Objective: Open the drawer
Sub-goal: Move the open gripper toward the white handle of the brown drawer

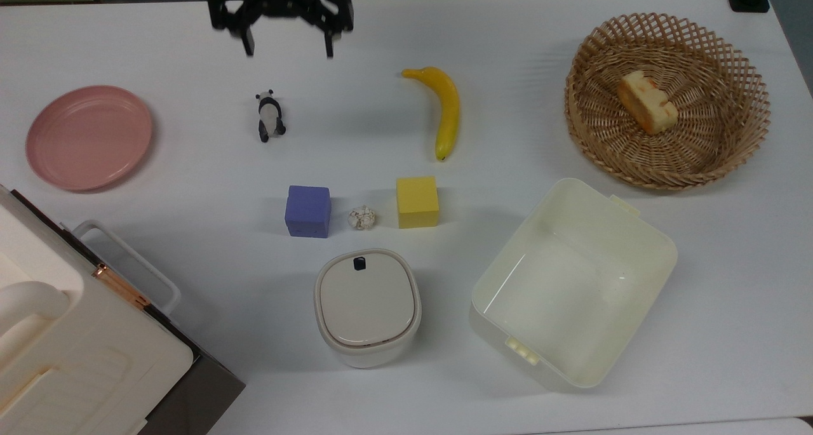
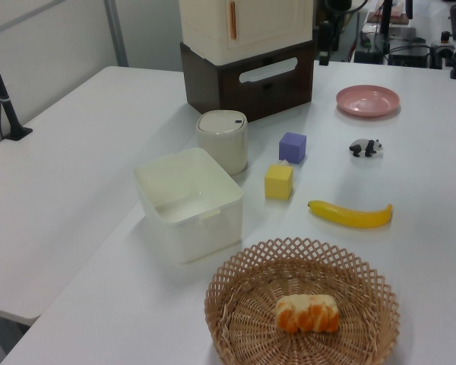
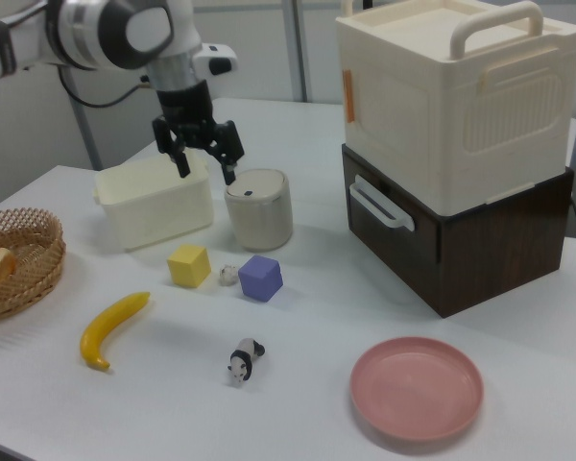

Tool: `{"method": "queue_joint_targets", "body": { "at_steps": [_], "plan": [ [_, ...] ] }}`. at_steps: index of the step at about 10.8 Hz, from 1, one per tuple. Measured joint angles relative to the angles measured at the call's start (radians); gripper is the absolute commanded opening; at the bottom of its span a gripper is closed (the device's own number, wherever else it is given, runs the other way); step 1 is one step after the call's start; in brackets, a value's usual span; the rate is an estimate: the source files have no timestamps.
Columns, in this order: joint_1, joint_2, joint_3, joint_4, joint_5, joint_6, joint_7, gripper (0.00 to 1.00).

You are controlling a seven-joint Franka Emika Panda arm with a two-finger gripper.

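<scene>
The two black fingers [image 3: 228,163] stand well apart with nothing between them, pointing down; they belong to the black two-finger gripper [image 3: 204,154] of the silver-and-white arm, which hangs in the air above the table, in the top view at the far edge [image 1: 287,44] just beyond the small black-and-white panda figure [image 1: 270,116]; spread fingers suit a reach for a loop handle, so the step in hand looks like the approach, with the pull not yet begun

The dark brown wooden drawer [image 3: 480,245] with its white rectangular loop handle [image 3: 376,205] sits shut at the top view's near left corner, under a cream plastic cabinet [image 3: 456,101] with a copper clasp [image 1: 120,289]; the handle [image 1: 127,263] juts out toward the open table, well apart from the gripper, and the front faces the arm's side, which leaves room to draw it outward

Between them on the white table [image 1: 546,60] lie a pink round plate [image 1: 89,136], a purple foam cube [image 1: 308,211] and a round-cornered cream lidded trash can [image 1: 367,305]; farther to the top view's right are a yellow cube [image 1: 417,201], a yellow banana [image 1: 444,108], an open cream plastic tub [image 1: 625,232] and a woven wicker basket [image 1: 724,162]; the plate lies nearest a straight path to the handle
</scene>
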Motion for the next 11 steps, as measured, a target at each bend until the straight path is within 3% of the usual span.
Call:
{"method": "queue_joint_targets", "body": {
  "at_steps": [5,7,11],
  "plan": [
    [-0.002,0.063,0.0,0.006,-0.001,0.155,-0.046,1.0],
    [-0.006,0.091,0.0,0.006,-0.022,0.185,-0.188,1.0],
    [-0.046,0.152,-0.001,0.006,-0.136,0.29,-0.558,1.0]
  ]
}}
